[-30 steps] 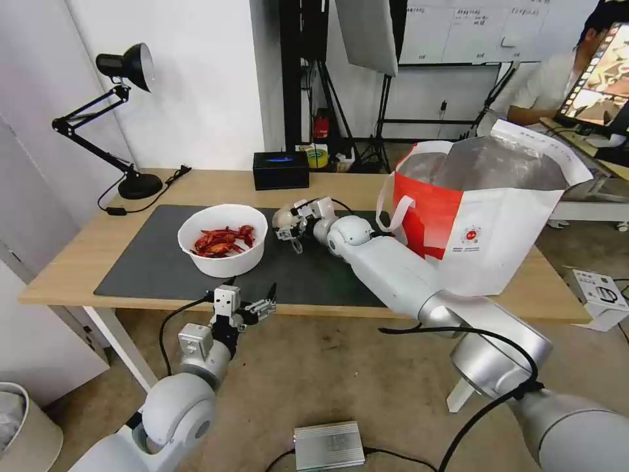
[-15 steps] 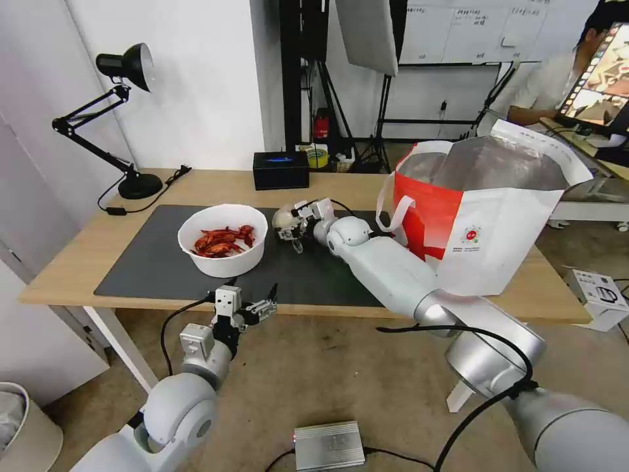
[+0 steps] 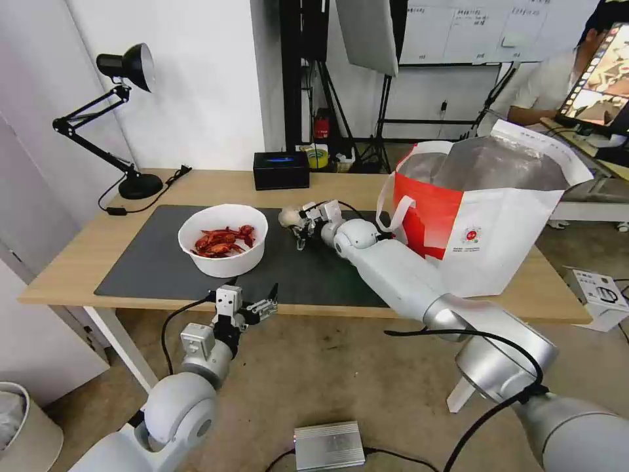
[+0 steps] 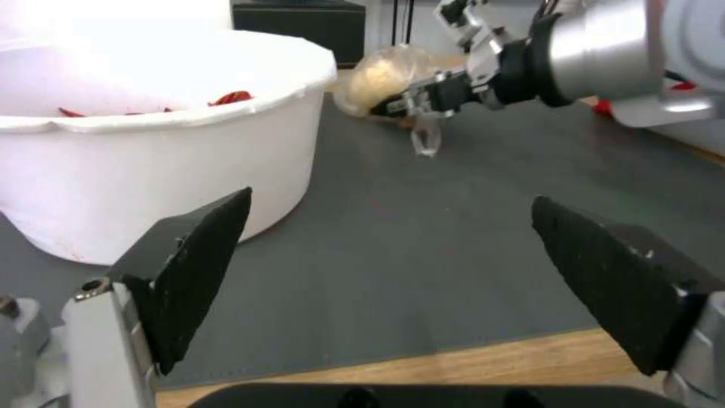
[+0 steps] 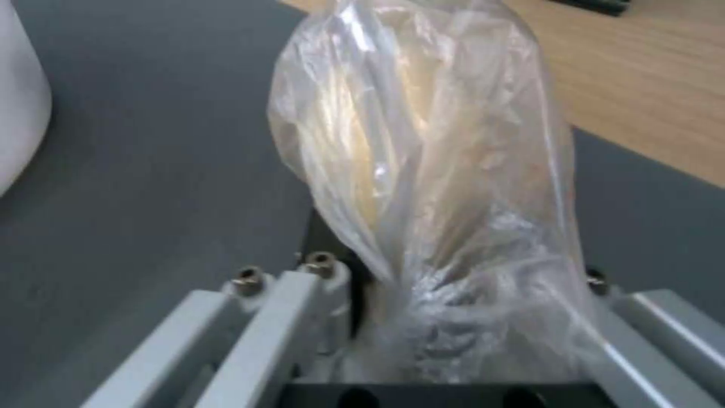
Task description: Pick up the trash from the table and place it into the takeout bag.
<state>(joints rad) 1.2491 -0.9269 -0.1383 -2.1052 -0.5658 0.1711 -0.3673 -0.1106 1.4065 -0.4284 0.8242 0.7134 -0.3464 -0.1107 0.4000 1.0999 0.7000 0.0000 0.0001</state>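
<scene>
Two arms showed from our head camera; our right gripper (image 3: 300, 226) reached out over the large dark grey mat (image 3: 157, 265) on the long light-wood table (image 3: 72, 259), its fingers clamped on the gathered neck of the knotted clear plastic bag (image 3: 287, 217); our right wrist camera looked along that bag (image 5: 423, 170), which bulged away from the claw over the mat near its far edge; from our left wrist camera the bag (image 4: 382, 79) appeared resting on the mat; the white round bowl of red crayfish shells (image 3: 223, 239) sat on the mat well to the left of the bag; the large white-and-red takeout bag with silver foil lining (image 3: 488, 216) stood upright and open on the table's right end; our left gripper (image 3: 252, 307) hung just above the table's near edge, in front of the bowl, its black fingertips (image 4: 198, 266) spread wide apart with nothing between them.
</scene>
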